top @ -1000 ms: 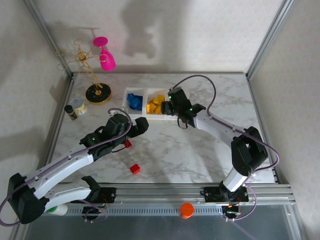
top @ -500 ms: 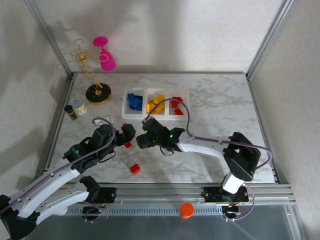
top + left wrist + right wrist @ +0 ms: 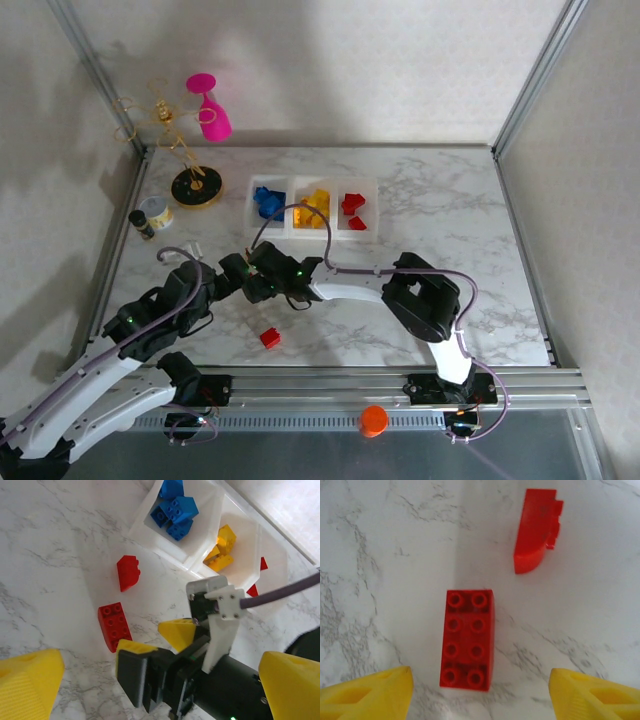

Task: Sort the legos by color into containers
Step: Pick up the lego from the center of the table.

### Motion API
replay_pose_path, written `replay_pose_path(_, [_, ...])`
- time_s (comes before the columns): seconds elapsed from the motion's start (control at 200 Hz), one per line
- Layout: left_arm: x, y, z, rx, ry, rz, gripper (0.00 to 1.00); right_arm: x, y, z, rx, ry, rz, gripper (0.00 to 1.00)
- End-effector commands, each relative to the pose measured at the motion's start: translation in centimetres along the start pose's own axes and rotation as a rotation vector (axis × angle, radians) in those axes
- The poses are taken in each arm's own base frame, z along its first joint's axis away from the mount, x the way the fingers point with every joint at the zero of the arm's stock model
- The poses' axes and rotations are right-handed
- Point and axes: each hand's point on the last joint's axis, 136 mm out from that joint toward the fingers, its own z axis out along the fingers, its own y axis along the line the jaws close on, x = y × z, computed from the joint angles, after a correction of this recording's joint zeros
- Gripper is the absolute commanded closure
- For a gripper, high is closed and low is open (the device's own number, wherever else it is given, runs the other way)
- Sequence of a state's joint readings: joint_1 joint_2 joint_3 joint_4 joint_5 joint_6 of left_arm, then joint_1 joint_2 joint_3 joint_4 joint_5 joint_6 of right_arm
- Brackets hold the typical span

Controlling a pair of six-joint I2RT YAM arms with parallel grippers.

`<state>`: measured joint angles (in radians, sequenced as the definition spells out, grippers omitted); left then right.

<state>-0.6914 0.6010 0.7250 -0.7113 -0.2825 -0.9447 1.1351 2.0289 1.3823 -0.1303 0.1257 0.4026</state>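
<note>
A red oblong lego [image 3: 469,639] lies studs-up on the marble, and a red curved lego [image 3: 537,530] lies beyond it. My right gripper [image 3: 480,700] hovers just above the oblong one, open, one yellow fingertip on each side, touching nothing. In the left wrist view the right gripper [image 3: 155,640] hangs beside that oblong lego [image 3: 115,625], with the curved lego [image 3: 128,571] farther off. My left gripper [image 3: 160,690] is open and empty, just left of the right one. From above, the left gripper [image 3: 228,274] and right gripper [image 3: 256,287] nearly meet. The containers [image 3: 312,228] hold blue, yellow and red legos.
Another red lego [image 3: 270,338] lies alone near the front edge. A black-and-gold stand base [image 3: 196,186], a small cup [image 3: 158,212] and a dark bottle [image 3: 142,224] sit at the back left. A pink glass [image 3: 212,112] hangs on the stand. The right arm stretches across the table's middle.
The right arm swung from the containers down and left to the red legos. The left arm drew back toward the near left corner, still open.
</note>
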Motion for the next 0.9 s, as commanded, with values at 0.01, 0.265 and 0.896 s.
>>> replay_pose_path(0.01, [-1.0, 0.6, -0.8, -0.019, -0.043, -0.032, 0.0, 0.8, 1.1, 1.4, -0.005, 0.029, -0.059, 0.3])
replay_pose_path(0.265, [-1.5, 1.2, -1.1, -0.052, -0.066, -0.035, 0.0, 1.8, 0.7, 3.6, 0.03, 0.071, -0.082, 0.38])
replay_pose_path(0.896, [-1.7, 0.0, -0.7, -0.022, -0.061, -0.041, 0.0, 1.9, 0.4, 3.8, 0.057, 0.101, -0.085, 0.67])
